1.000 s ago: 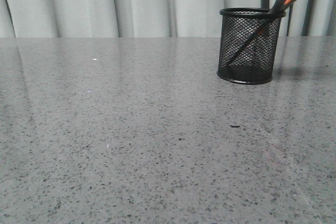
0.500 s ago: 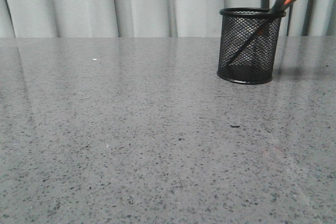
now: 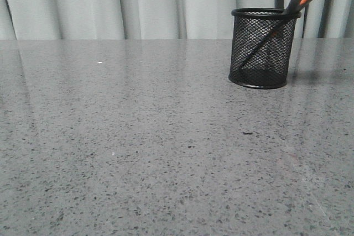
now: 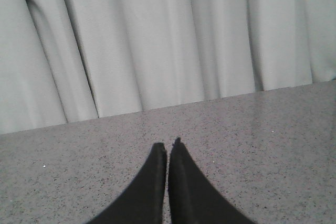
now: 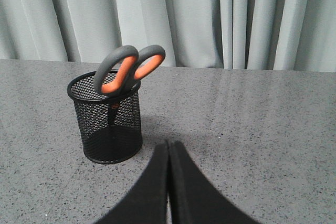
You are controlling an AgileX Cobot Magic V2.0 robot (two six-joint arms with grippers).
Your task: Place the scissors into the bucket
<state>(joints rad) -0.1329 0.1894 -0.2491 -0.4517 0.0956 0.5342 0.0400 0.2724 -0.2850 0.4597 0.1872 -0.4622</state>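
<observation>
The small round black wire-mesh bucket (image 3: pixel 259 48) stands upright on the speckled grey stone table (image 3: pixel 138 153), in the upper right of the front view and at centre left of the right wrist view. The scissors with dark grey plastic handles lined in orange (image 5: pixel 127 70) are inside it: blades down in the mesh, slanting from the base up to the rim, with the handle loops leaning on the rim and sticking out above it toward the top right corner of the front view. Nothing touches them.

The right gripper (image 5: pixel 168 148) sits low in the middle of its own view, its two black fingers pressed together with nothing between them, well clear of the bucket. The left gripper (image 4: pixel 167 149) looks the same, fingers together and empty, facing only bare table and the pale grey curtain (image 4: pixel 157 40) behind. Neither arm shows in the front view.

By the look of it the placing step is done and the task is essentially complete. Anything left would be only parking the arms, which calls for keeping clear of the bucket so the leaning scissors are not tipped out
</observation>
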